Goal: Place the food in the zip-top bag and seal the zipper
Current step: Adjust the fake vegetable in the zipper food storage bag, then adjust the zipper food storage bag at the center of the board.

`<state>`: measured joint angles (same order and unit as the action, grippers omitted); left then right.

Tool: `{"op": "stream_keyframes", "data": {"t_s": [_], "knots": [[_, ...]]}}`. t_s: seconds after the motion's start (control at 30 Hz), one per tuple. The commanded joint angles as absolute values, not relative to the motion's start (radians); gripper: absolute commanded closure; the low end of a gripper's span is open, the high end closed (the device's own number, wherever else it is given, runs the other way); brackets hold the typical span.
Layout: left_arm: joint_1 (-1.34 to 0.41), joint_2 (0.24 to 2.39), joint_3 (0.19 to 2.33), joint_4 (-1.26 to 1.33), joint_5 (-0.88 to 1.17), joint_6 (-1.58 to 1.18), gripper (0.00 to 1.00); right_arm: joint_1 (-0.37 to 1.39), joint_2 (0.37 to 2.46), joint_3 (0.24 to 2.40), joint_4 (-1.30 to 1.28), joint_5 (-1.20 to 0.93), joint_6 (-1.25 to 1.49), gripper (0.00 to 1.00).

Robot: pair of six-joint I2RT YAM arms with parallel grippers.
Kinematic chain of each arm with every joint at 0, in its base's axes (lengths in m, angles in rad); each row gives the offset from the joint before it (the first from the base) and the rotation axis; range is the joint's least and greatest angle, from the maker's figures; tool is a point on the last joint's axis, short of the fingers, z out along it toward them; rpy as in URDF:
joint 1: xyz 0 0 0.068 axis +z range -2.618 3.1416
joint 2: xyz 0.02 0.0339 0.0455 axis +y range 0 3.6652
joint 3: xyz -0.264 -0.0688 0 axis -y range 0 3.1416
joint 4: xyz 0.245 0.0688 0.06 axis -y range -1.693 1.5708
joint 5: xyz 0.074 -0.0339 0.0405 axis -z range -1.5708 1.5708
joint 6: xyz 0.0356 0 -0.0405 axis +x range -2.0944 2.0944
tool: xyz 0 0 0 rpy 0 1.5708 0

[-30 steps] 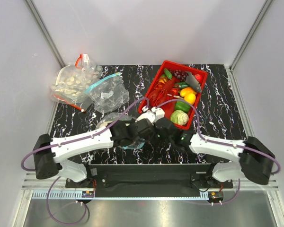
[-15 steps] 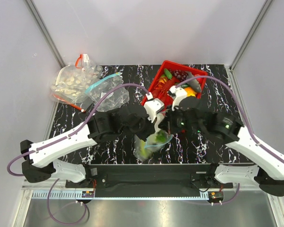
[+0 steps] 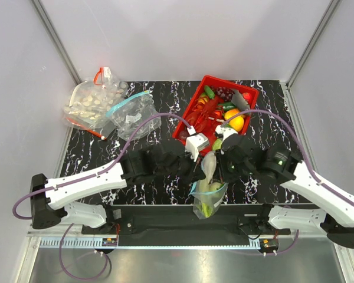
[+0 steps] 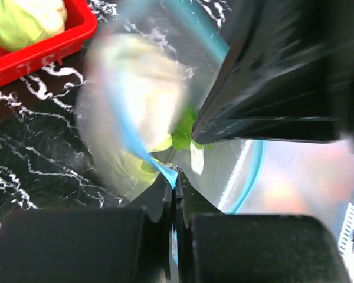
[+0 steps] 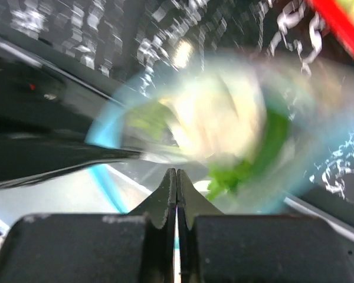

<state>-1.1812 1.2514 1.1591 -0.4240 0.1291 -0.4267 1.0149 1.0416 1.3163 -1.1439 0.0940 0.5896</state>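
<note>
The zip-top bag (image 3: 207, 200) hangs upright above the table's front edge, held between both arms. The food shows inside it: a white piece (image 4: 144, 82) and green leaves (image 4: 180, 132), seen in the right wrist view as a blurred white piece (image 5: 218, 118) and green leaves (image 5: 248, 168). A pale leek stalk (image 3: 210, 165) sticks up out of the mouth. My left gripper (image 4: 174, 180) is shut on the teal zipper (image 4: 135, 141) at one end of the mouth. My right gripper (image 5: 176, 174) is shut on the bag's edge at the other end. Seen from above, the left gripper (image 3: 196, 178) and the right gripper (image 3: 224, 177) flank the bag's mouth.
A red basket (image 3: 196, 106) at the back right holds toy produce and a grey fish (image 3: 242, 101). Its corner with a pale green cabbage (image 4: 23, 20) lies close to the left wrist. Two other clear bags, a red-zippered bag (image 3: 88, 106) and a blue-zippered bag (image 3: 133, 115), lie at the back left.
Both arms rose from the table with the bag and carried it mainly to the right. The bag went from lying low between them to hanging upright.
</note>
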Motion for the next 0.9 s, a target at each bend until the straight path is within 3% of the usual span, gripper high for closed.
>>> {"op": "stream_keyframes", "data": {"t_s": [0.0,0.13,0.27,0.47,0.67,0.73,0.87], "knots": [[-1.181,1.198,1.143,-0.336,0.097,-0.404,1.00,1.025,1.040,1.223,-1.095,0.110,0.627,1.00],[-1.181,1.187,1.121,-0.374,0.103,-0.347,1.00,1.025,1.034,1.172,-1.016,0.186,0.627,0.97],[-1.181,1.184,1.114,-0.400,0.084,-0.313,1.00,1.023,0.999,1.204,-0.986,0.230,0.611,0.87],[-1.181,1.181,1.112,-0.403,0.071,-0.308,1.00,1.023,1.038,1.373,-1.060,0.270,0.581,0.65],[-1.181,1.189,1.135,-0.423,0.055,-0.295,1.00,1.025,1.077,1.477,-1.170,0.363,0.617,0.57],[-1.181,1.190,1.141,-0.428,0.058,-0.291,1.00,1.025,1.091,1.482,-1.210,0.370,0.626,0.49],[-1.181,1.189,1.146,-0.439,0.057,-0.287,1.00,1.023,1.091,1.431,-1.227,0.365,0.663,0.46]]}}
